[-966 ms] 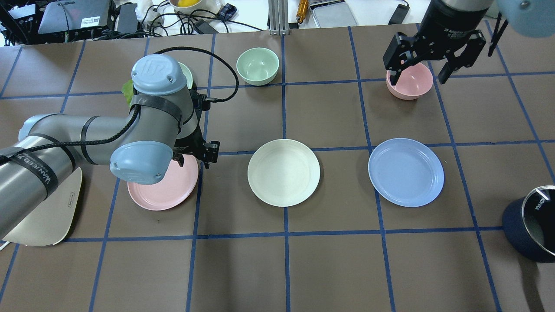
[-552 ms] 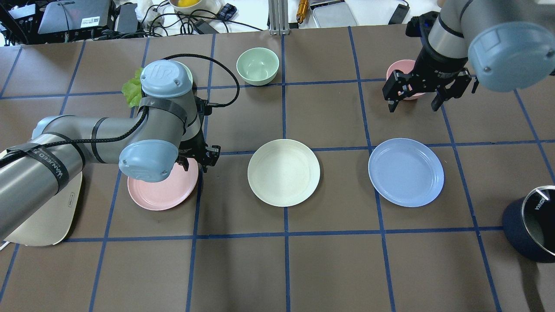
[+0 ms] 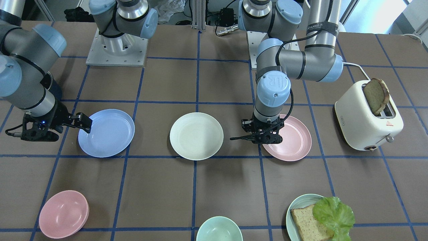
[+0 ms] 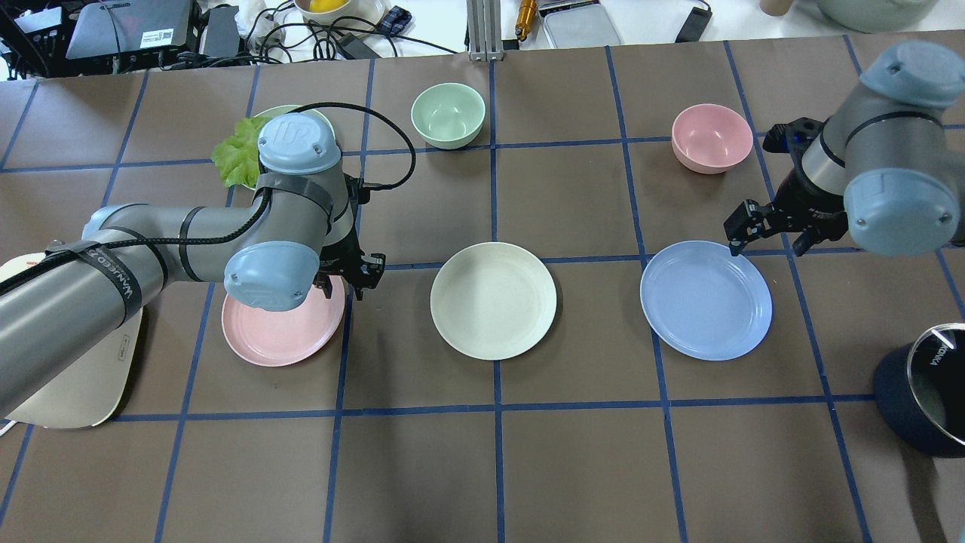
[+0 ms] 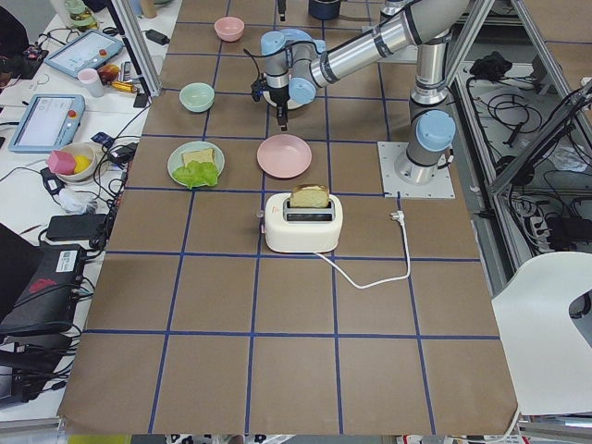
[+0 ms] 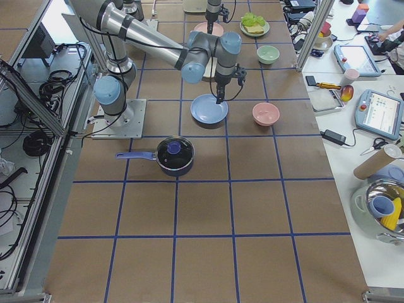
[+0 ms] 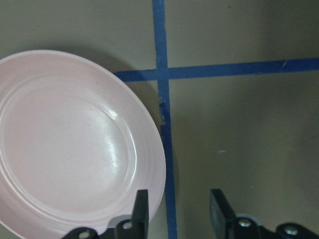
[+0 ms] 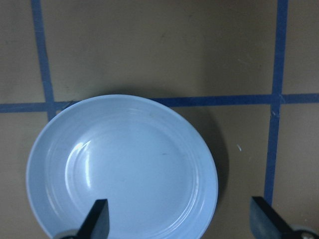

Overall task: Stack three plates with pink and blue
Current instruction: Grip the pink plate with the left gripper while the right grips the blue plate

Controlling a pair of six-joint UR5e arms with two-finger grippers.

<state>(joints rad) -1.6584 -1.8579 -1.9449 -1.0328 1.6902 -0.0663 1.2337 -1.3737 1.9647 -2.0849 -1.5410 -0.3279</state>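
Three plates lie in a row: the pale pink plate (image 4: 279, 328), the cream-white plate (image 4: 493, 299) and the light blue plate (image 4: 706, 299). My left gripper (image 4: 348, 279) is low at the pink plate's rim on the side toward the cream plate. In the left wrist view (image 7: 179, 211) it is open and empty, with its jaws astride that rim (image 7: 159, 164). My right gripper (image 4: 769, 237) is wide open and empty just above the blue plate's far right rim. In the right wrist view the blue plate (image 8: 122, 167) lies under and between its fingers (image 8: 97, 219).
A pink bowl (image 4: 712, 138) and a mint bowl (image 4: 448, 115) stand at the far side. A teal plate with bread and lettuce (image 3: 314, 217) sits behind my left arm. A toaster (image 3: 367, 117) stands at the left and a dark pot (image 4: 927, 392) at the right.
My right arm has moved from above the pink bowl toward me and down to the blue plate's far rim. My left gripper has stayed at the pink plate's rim.
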